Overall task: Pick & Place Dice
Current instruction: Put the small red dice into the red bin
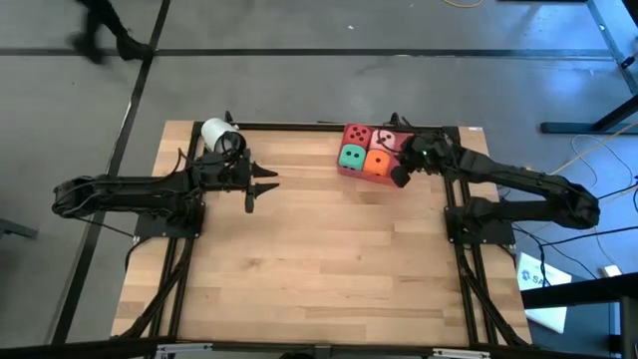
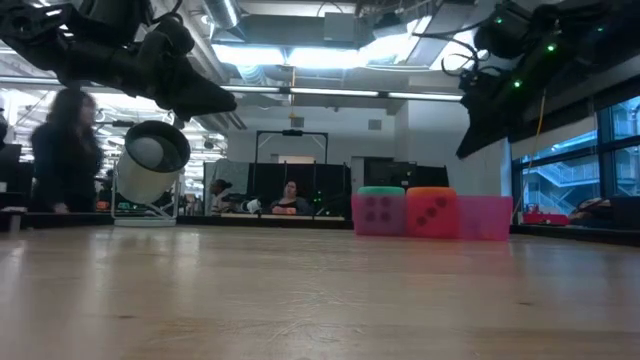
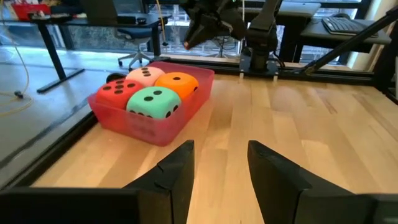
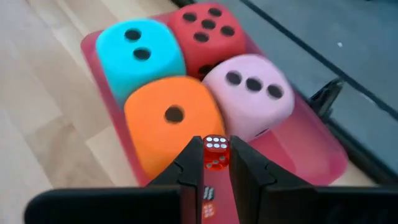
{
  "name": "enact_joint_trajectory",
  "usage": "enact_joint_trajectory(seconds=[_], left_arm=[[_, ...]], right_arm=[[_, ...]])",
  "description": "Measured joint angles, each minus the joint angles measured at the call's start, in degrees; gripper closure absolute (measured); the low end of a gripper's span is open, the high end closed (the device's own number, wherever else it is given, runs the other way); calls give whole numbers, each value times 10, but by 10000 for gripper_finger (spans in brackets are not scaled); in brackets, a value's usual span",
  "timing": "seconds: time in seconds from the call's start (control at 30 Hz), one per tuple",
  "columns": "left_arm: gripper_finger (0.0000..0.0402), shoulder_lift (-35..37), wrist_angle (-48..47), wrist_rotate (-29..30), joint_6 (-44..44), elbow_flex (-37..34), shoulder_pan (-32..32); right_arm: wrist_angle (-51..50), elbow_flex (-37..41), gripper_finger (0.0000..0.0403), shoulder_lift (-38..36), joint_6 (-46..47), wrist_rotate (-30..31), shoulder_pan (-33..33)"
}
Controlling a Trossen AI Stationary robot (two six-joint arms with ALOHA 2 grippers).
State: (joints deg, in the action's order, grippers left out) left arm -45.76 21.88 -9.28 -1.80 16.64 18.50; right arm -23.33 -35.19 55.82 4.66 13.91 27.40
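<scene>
Four soft dice sit packed together in a shallow red tray [image 1: 344, 168] near the table's far right: red [image 4: 208, 31], green [image 4: 142, 53], pink [image 4: 249, 90] and orange [image 4: 171, 118]. My right gripper [image 4: 216, 157] hovers just over the orange die [image 1: 378, 163], shut on a tiny red cube with white pips [image 4: 216, 151]. My left gripper [image 3: 221, 155] is open above the bare table left of centre [image 1: 261, 184], pointing toward the tray [image 3: 149, 127] and touching nothing. My right gripper pinches the tiny red cube's [image 4: 216, 151] two opposite sides between its fingertips [image 4: 194, 158], slanting down from the table's right side. The cube is lifted clear above the orange die. More red with white pips shows farther back between the fingers.
A white cylinder [image 1: 214, 132] lies near the table's far left corner, behind my left arm. Bare wood fills the middle and near half of the table [image 1: 319, 269]. People [image 2: 65, 150] show in the room beyond the far edge.
</scene>
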Motion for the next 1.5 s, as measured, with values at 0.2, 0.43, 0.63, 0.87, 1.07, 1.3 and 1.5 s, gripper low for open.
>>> enact_joint_trajectory(seconds=[0.2, 0.43, 0.63, 0.87, 1.07, 1.3, 1.5], left_arm=[[258, 0, -12, -1, 6, 0, 0], [258, 0, -27, -1, 7, 0, 0], [258, 0, -40, -1, 6, 0, 0], [258, 0, -41, -1, 6, 0, 0], [258, 0, -41, 0, 6, 0, 0], [258, 0, -42, 0, 6, 0, 0], [258, -4, -42, 0, 6, 0, 0]], right_arm=[[-38, -55, 352, 40, -36, -1, 28], [-84, -102, 352, 125, -67, -60, 71], [-131, -140, 352, 197, -95, -80, 82], [-178, -162, 352, 265, -115, -86, 92], [-202, -166, 352, 292, -129, -97, 93], [-222, -166, 352, 294, -141, -105, 93], [-222, -166, 352, 294, -142, -105, 93]])
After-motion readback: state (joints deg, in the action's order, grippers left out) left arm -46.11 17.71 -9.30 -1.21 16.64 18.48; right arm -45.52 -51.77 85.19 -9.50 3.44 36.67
